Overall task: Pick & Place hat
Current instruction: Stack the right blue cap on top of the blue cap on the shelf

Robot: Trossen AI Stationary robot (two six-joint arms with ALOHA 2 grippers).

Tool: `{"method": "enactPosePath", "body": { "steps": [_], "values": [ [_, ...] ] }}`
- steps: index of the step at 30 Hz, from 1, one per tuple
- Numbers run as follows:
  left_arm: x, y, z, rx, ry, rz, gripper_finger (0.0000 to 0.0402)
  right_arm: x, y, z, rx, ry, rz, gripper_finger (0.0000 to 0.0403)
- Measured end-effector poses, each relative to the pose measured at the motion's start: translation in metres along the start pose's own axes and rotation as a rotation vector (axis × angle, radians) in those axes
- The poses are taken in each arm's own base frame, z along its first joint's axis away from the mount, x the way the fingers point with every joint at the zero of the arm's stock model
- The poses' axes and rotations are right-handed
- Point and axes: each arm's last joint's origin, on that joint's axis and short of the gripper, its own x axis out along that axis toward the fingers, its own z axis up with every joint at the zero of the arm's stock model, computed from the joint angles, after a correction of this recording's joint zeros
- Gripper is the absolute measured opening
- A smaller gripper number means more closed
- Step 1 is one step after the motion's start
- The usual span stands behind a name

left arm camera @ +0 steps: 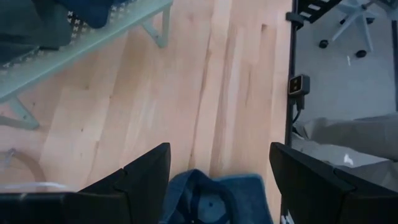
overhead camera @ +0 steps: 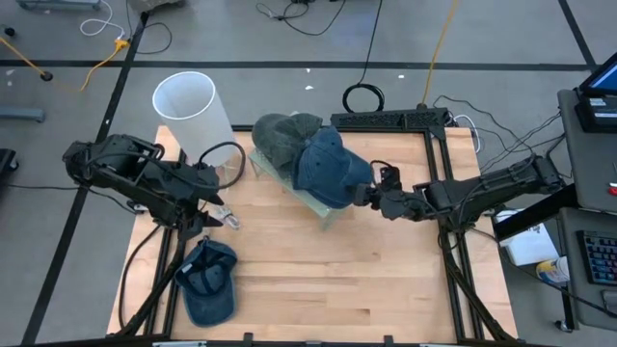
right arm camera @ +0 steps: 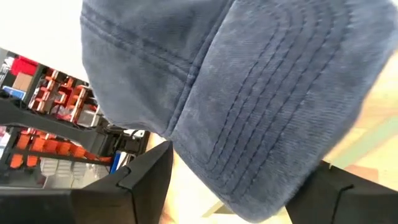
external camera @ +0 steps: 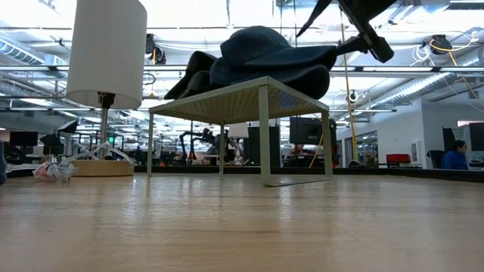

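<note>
A blue cap (overhead camera: pixel 323 164) lies on a pale mesh stand (overhead camera: pixel 328 214) at the table's middle, next to a dark green hat (overhead camera: pixel 280 135). My right gripper (overhead camera: pixel 368 196) is open at the cap's right side. In the right wrist view its fingers (right arm camera: pixel 149 174) stand on either side of the cap's brim (right arm camera: pixel 267 112). A second blue cap (overhead camera: pixel 207 280) lies on the table at the near left. My left gripper (overhead camera: pixel 220 220) is open above and just beyond it, and that cap shows between its fingers (left arm camera: pixel 211 199).
A lamp with a white shade (overhead camera: pixel 188 101) stands at the table's far left, with its cord (overhead camera: pixel 227 154) bundled by its base. The stand's legs (external camera: pixel 265 136) rest on the wooden table. There is bare wood along the near right.
</note>
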Motion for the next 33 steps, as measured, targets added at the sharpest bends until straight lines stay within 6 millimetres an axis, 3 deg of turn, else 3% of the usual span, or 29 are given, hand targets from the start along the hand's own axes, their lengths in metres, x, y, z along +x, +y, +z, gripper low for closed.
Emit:
{"method": "enactPosePath", "body": {
  "steps": [14, 33],
  "values": [
    [0.0, 0.0, -0.002, 0.019, 0.034, -0.011, 0.0274, -0.002, -0.007, -0.001, 0.038, 0.001, -0.057, 0.0258],
    [0.0, 0.002, -0.007, -0.039, 0.096, -0.011, 0.0274, -0.028, -0.014, 0.011, 0.05, -0.026, -0.07, 0.0258]
  ]
}}
